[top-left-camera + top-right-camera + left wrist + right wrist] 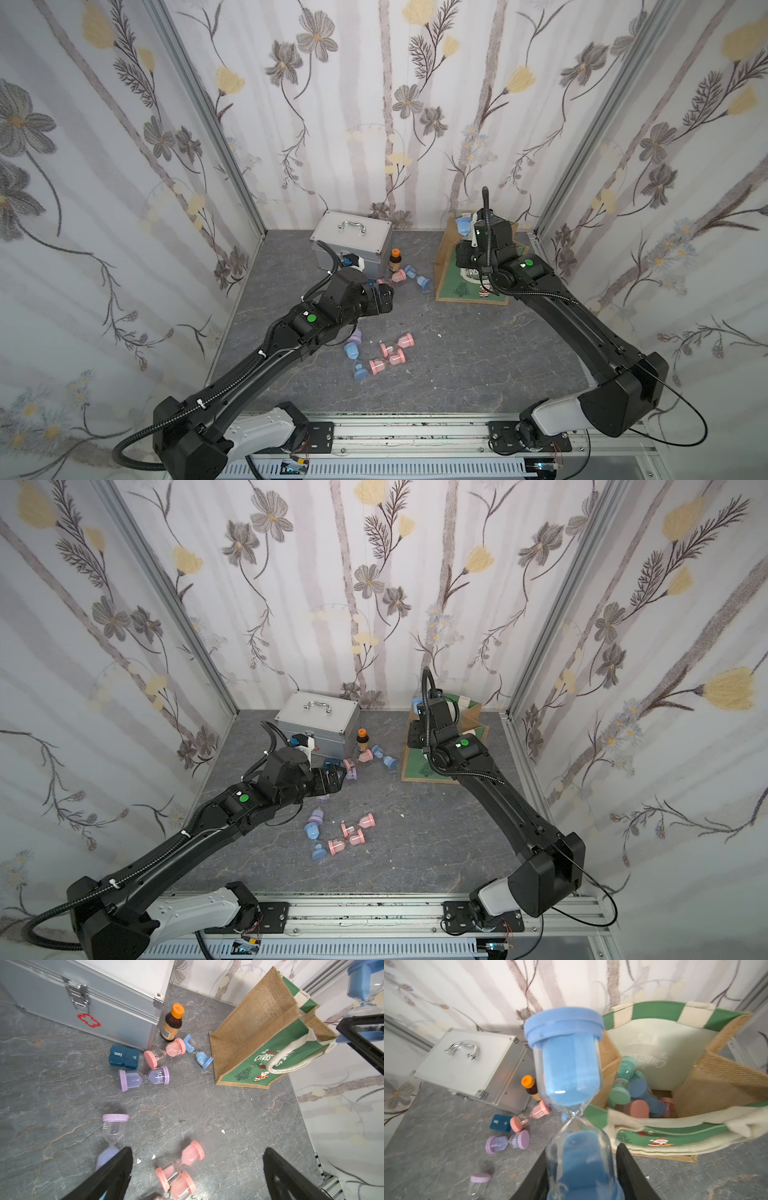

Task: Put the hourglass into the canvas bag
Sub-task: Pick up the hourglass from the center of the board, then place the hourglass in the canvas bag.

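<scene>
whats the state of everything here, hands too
right hand: shut on the blue hourglass
blue hourglass: held off the table, not yet in the bag
left hand: open, empty
canvas bag: standing, mouth open, other hourglasses inside
silver metal case: lid closed
brown bottle: upright, orange cap on
purple hourglass: lying on its side

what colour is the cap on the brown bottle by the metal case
Orange cap; clearest in the left wrist view.
</scene>
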Robot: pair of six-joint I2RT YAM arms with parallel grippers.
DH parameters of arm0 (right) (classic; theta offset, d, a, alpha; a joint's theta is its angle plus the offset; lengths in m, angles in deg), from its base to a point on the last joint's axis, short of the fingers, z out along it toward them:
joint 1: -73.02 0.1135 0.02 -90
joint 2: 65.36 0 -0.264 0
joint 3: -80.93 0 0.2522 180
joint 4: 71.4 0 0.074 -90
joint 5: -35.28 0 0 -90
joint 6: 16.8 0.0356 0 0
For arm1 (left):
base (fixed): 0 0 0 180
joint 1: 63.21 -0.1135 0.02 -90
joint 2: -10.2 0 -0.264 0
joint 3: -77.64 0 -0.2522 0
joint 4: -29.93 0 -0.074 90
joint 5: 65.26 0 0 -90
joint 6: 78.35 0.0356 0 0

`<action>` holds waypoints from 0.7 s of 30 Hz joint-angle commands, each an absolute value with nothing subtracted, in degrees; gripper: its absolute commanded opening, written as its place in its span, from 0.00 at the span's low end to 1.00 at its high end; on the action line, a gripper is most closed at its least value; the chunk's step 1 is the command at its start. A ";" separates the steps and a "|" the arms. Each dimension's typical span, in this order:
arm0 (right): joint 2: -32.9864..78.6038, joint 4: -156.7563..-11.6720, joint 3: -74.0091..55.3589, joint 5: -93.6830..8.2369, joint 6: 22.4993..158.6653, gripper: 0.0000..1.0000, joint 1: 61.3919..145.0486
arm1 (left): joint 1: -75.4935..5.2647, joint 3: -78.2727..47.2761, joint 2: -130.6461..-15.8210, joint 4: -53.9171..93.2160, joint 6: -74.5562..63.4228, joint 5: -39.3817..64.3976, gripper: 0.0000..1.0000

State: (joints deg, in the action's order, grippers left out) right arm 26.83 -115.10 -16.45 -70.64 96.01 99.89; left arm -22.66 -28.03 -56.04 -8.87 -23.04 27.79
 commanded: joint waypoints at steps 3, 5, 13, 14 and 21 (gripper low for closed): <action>29.68 -113.67 -19.41 -74.51 94.22 0.24 94.63 | -22.70 -25.83 -58.84 -5.17 -22.53 25.18 1.00; 31.39 -113.28 -20.44 -74.00 93.87 0.24 92.77 | -22.70 -25.42 -59.83 -4.65 -22.71 25.18 1.00; 39.49 -113.79 -25.22 -72.18 92.71 0.24 89.30 | -22.76 -24.88 -62.70 -2.33 -23.33 24.05 1.00; 40.57 -113.82 -25.53 -71.77 92.63 0.24 89.10 | -22.70 -24.71 -63.34 -2.24 -23.38 24.04 1.00; 47.96 -113.90 -29.04 -70.35 92.18 0.25 88.57 | -22.71 -24.24 -65.25 -1.44 -23.85 23.58 1.00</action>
State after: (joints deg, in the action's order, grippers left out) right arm 46.21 -115.08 -27.73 -71.26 93.05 88.63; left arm -22.66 -25.05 -64.78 -3.58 -23.26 23.81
